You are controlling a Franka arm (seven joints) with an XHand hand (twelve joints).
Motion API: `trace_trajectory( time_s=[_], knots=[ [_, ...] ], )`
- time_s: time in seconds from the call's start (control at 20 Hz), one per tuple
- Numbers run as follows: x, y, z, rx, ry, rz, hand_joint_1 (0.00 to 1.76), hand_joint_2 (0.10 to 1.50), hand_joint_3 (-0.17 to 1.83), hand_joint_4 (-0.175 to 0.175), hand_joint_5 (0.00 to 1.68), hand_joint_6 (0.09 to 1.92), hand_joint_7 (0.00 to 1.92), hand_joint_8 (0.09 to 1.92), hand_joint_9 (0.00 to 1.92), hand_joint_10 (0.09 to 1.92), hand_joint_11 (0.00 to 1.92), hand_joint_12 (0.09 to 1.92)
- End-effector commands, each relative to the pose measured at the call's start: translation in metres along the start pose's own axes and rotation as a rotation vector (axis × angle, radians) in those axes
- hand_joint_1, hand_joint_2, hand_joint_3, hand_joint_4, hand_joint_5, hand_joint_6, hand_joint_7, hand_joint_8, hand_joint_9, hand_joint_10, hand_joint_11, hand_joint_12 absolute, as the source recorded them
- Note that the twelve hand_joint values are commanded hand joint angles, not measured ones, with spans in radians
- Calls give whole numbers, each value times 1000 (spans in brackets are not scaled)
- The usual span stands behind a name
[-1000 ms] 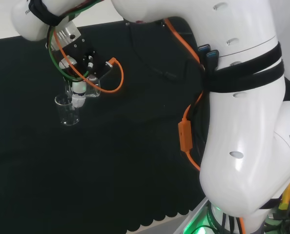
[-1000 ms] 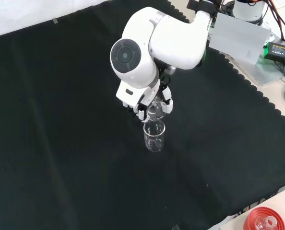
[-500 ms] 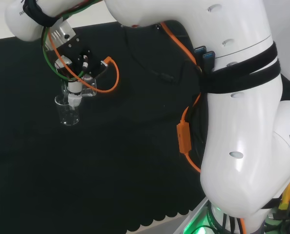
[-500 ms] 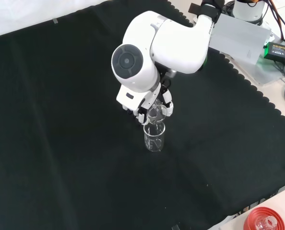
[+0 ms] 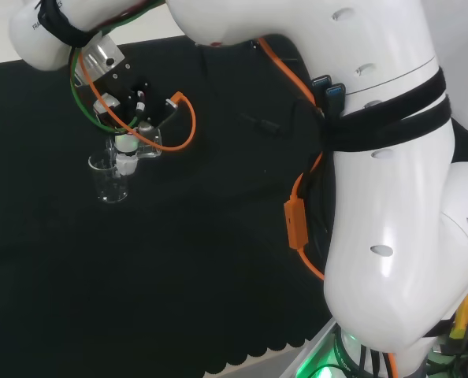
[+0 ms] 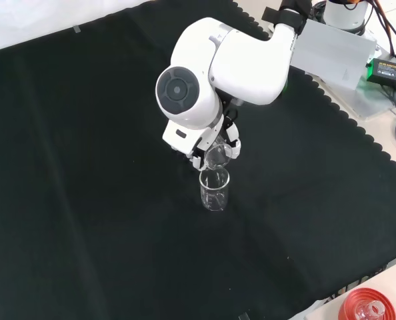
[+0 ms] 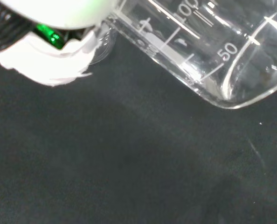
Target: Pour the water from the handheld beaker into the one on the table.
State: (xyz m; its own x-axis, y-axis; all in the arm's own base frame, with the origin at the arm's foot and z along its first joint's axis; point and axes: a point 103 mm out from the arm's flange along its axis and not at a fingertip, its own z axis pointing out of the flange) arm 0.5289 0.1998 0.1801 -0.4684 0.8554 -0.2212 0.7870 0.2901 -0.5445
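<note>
Robot hand (image 6: 215,145): closed round the held beaker (image 6: 216,157), gripped by its wall.
Held beaker: tilted, lip just above the worktop beaker (image 6: 215,190), judged so that water falls inside.
Worktop beaker: upright, mid-cloth, directly beneath.
Worktop (image 6: 85,167): black cloth, scalloped edge.
Room: red ribbed stand (image 6: 365,308) at the front view's bottom right.

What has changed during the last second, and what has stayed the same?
Very little changed. In the head view the hand shifted slightly left and up, then came back nearly to where it was. Its fingers stay curled round the tilted handheld beaker above the table beaker, which has not moved on the black cloth.
</note>
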Motion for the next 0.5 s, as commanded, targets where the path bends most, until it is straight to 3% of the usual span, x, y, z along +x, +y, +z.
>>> trace_trajectory(
  time_s=[0.05, 0.5],
  knots=[
    [7, 3, -9, 9, -32, 18, 1149, 606, 688, 175, 1380, 490, 1626, 87, 1506, 87, 1102, 954],
    [7, 2, -12, 24, -57, 25, 1148, 607, 688, 175, 1377, 496, 1626, 87, 1508, 87, 1103, 953]
  ],
)
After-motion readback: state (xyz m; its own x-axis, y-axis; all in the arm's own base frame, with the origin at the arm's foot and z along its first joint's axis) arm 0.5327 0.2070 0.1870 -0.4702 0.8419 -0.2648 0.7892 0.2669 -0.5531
